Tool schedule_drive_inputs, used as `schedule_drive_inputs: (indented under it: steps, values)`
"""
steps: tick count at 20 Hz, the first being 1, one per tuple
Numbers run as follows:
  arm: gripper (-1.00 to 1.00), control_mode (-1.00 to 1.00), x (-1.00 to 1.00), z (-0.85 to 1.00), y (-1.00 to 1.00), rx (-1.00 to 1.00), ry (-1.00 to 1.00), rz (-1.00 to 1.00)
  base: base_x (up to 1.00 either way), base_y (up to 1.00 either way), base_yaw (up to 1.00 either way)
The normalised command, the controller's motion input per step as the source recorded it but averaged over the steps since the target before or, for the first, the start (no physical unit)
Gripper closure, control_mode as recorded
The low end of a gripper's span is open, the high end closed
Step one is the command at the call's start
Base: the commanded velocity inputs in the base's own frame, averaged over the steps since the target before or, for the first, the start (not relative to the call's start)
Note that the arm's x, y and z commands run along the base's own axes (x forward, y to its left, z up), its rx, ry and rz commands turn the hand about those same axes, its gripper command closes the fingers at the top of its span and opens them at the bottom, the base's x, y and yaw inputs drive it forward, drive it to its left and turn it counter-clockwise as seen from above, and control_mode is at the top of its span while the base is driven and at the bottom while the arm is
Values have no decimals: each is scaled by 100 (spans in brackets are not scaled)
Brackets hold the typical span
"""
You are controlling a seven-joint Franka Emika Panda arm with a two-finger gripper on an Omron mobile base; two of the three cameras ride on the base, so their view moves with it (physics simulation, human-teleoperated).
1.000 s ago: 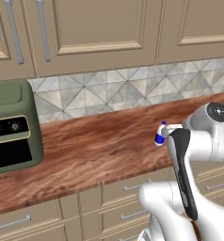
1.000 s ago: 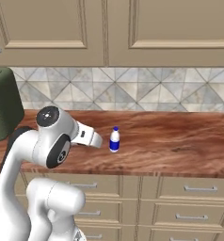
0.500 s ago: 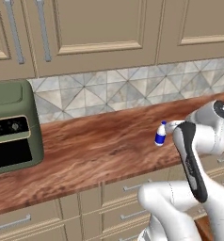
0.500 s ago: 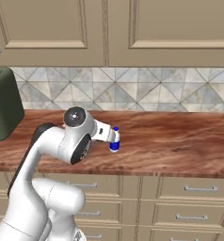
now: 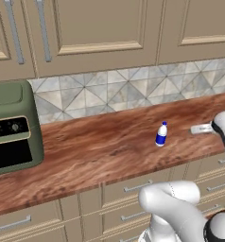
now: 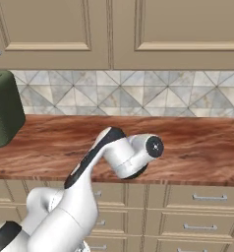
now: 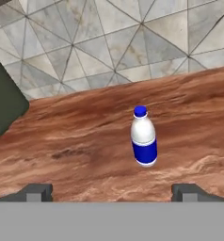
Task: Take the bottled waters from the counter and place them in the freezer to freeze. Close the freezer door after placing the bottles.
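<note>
A small whitish bottled water [image 5: 161, 134] with a blue cap and blue label stands upright on the reddish-brown wood-grain counter [image 5: 95, 151]. In the hand view the same bottle [image 7: 143, 137] stands a short way ahead of my gripper [image 7: 113, 193] and a little right of centre. The two fingertips [image 7: 36, 192] are spread wide with nothing between them. In the left base view the gripper [image 5: 195, 128] hovers over the counter, just right of the bottle and pointing toward it. In the right base view my arm covers the bottle. The freezer and its door are out of view.
A dark green toaster oven [image 5: 10, 127] sits at the left end of the counter, also seen as the oven [image 6: 3, 108] in the right base view. A tiled backsplash [image 5: 133, 90] and beige wall cabinets rise behind. Beige drawers [image 6: 202, 197] run below the counter edge.
My arm has swung to the right, so the hand now sits right of the bottle. The bottle has stayed in place and the gripper has stayed open.
</note>
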Motion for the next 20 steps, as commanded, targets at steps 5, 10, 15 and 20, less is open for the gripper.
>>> schedule_drive_inputs:
  steps: [5,10,15,20]
  values:
    - [-100,-100,0,-42,0,0,-30,17,0,0,0]
    - [-100,-100,25,-30,22,0,-17,13,0,0,0]
    - [-100,-100,19,-36,0,0,-18,2,0,0,0]
    - [-100,-100,0,-3,0,0,0,0,0,0,0]
